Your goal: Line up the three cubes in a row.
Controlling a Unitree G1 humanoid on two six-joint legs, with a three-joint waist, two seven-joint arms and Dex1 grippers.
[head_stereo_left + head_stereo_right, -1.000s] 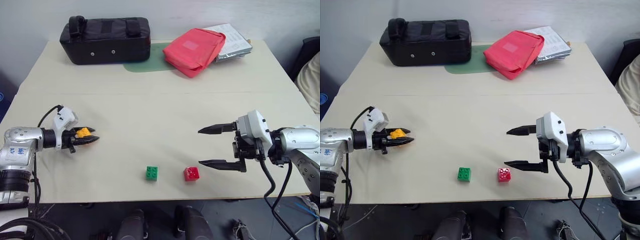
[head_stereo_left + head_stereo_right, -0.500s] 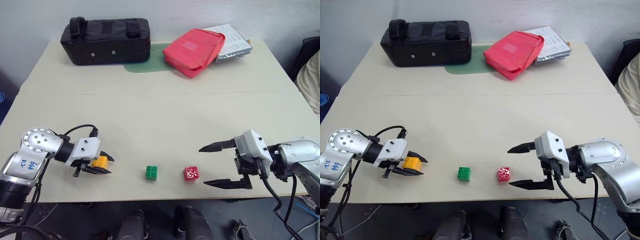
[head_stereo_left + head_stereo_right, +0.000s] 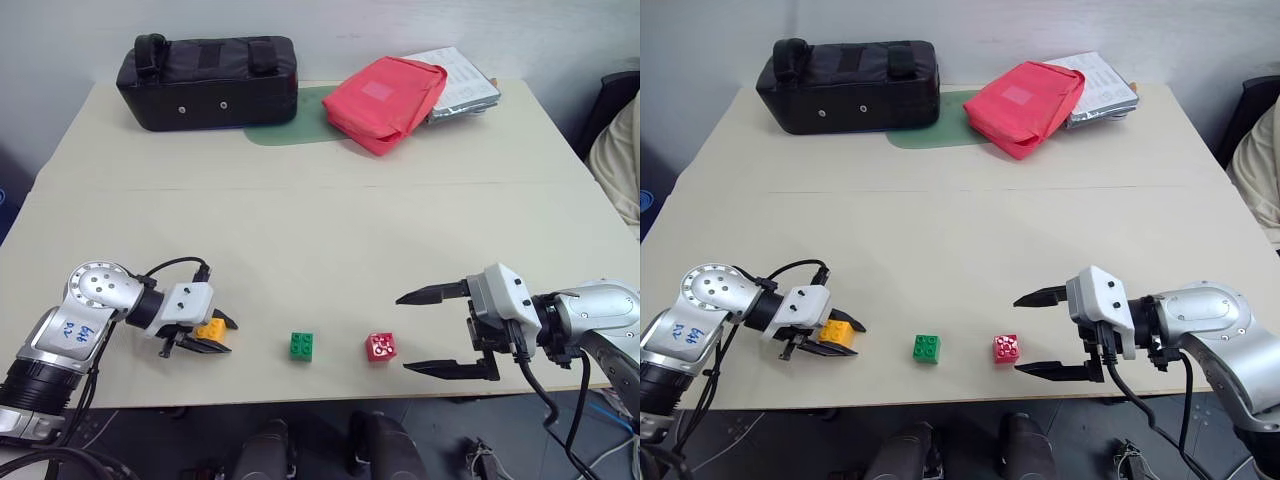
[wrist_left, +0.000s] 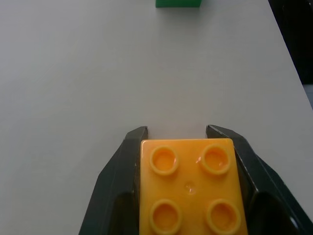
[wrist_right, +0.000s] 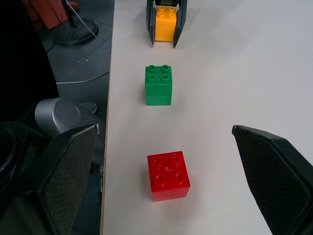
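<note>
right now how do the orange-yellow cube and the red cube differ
The orange-yellow cube is clamped between the left gripper's fingers; the red cube sits free on the table, beside the open right gripper. The orange-yellow cube sits skewed; the red is nearly square. Both are four-studded bricks.

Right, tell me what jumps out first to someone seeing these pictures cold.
The three bright bricks near the table's front edge: the orange-yellow cube clamped in the left gripper, then the green cube and the red cube lying free. The right gripper hangs wide open beside the red one. At the back sit a black bag and a red pouch.
</note>
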